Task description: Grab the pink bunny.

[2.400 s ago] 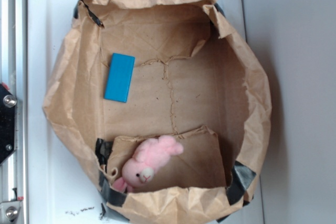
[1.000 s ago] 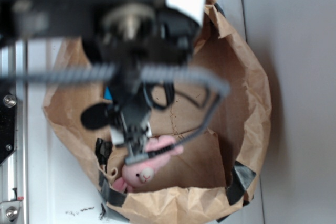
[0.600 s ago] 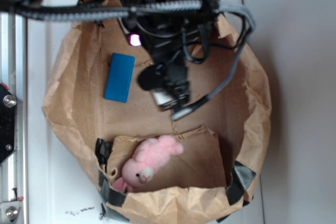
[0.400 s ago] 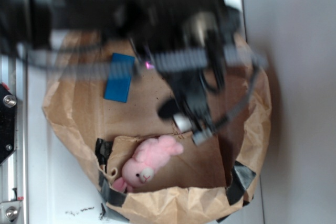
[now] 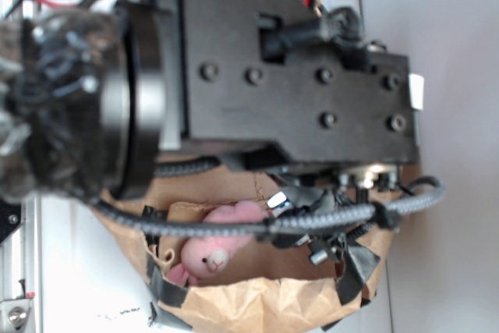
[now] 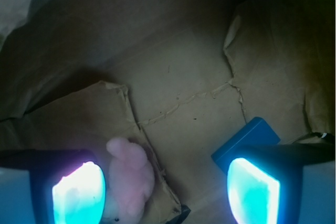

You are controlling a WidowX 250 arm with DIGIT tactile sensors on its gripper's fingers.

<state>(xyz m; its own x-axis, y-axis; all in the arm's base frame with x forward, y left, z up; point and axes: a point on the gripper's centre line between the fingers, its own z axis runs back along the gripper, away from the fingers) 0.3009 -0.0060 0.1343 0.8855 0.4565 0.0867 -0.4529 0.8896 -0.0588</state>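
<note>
Two spread fingers (image 6: 79, 192) above pink bunny (image 6: 131, 174)

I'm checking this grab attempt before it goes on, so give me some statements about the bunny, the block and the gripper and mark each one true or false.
1. The gripper is open, with nothing between its fingers. True.
2. The pink bunny is clamped in the gripper. False: it lies on the paper, beside the finger at the left of the wrist view.
3. The blue block lies on the paper floor of the brown paper bag. True.
4. The bunny lies on top of the blue block. False: they lie apart, with creased paper between them.
5. The bunny is outside the bag. False: it lies inside, on a folded paper flap.
</note>
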